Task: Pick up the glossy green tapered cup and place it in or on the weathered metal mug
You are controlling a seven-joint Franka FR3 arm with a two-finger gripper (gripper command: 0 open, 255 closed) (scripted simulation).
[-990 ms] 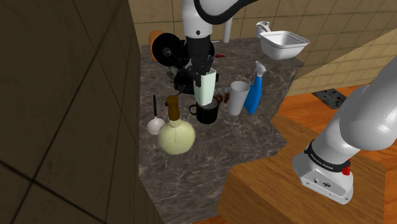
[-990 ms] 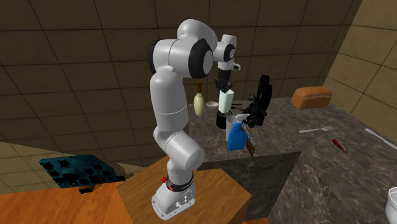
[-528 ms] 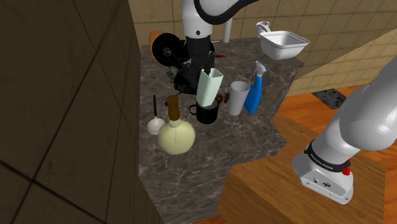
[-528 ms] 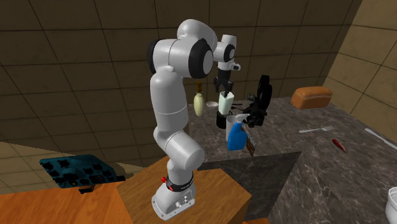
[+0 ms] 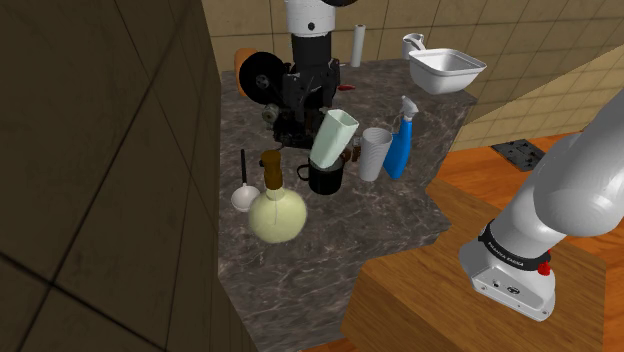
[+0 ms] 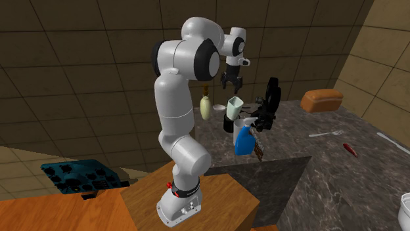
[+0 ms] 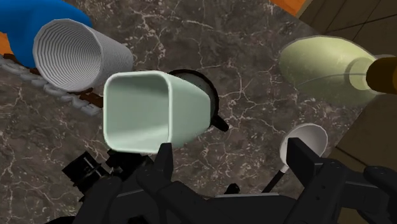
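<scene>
A dark marbled table (image 5: pixel 320 250) is running beneath tan tiled walls (image 5: pixel 520 30), an orange wooden floor (image 5: pixel 500 165) lying beside it.

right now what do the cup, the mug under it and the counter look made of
Cup: pale green, smooth, soft sheen; plastic or glazed ceramic, unclear. Mug: black, dull; material unclear. Counter: dark stone, white veins, like marble.

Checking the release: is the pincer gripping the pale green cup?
No, the pincer stands open, clear of the cup, which leans in the dark mug.
</scene>
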